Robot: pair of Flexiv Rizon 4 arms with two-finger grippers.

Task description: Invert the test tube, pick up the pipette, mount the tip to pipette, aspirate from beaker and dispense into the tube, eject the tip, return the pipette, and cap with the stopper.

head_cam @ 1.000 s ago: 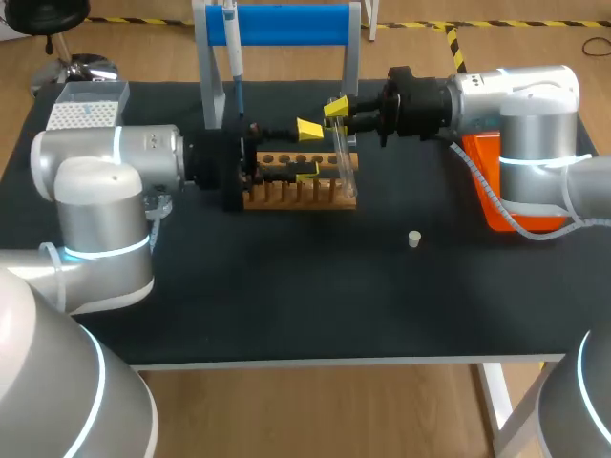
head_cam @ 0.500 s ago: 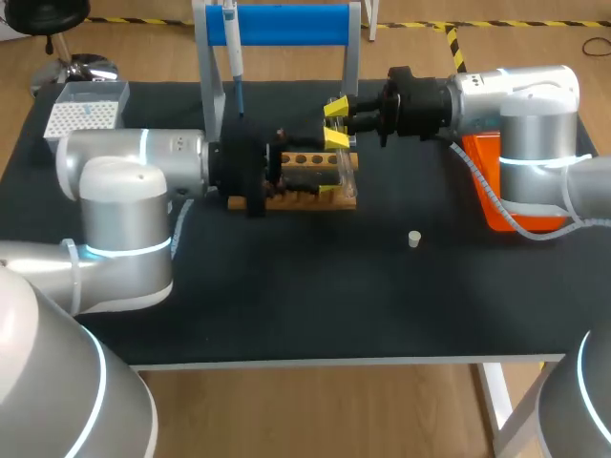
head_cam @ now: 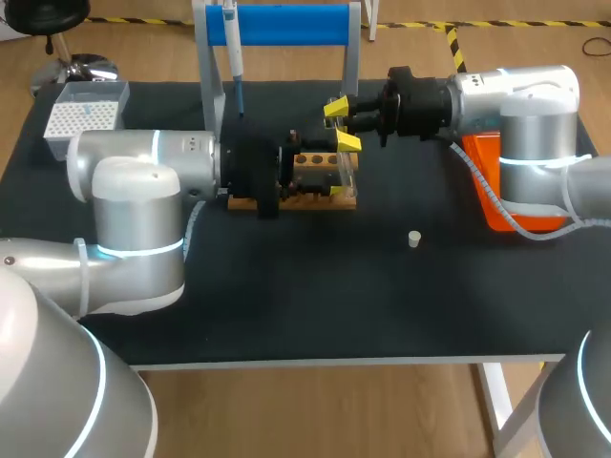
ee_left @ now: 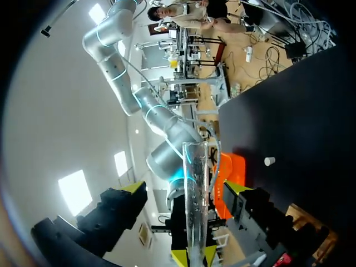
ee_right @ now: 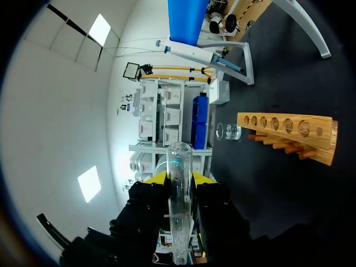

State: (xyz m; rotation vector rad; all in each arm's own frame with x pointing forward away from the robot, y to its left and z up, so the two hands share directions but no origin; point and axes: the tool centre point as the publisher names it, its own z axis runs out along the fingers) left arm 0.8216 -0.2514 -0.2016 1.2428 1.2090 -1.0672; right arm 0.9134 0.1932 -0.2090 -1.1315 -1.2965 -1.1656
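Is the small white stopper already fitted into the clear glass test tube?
No, the small white stopper lies on the black table, apart from the tube.

I've got a black table (head_cam: 286, 315) on wooden floor (head_cam: 315, 410), striped tape (head_cam: 459, 52), and bright ceiling panels (ee_left: 75, 192).

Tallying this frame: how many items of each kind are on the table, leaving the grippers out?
test tube: 1
wooden rack: 1
pipette: 1
pipette stand: 1
beaker: 1
stopper: 1
tip box: 1
orange container: 1
Total: 8
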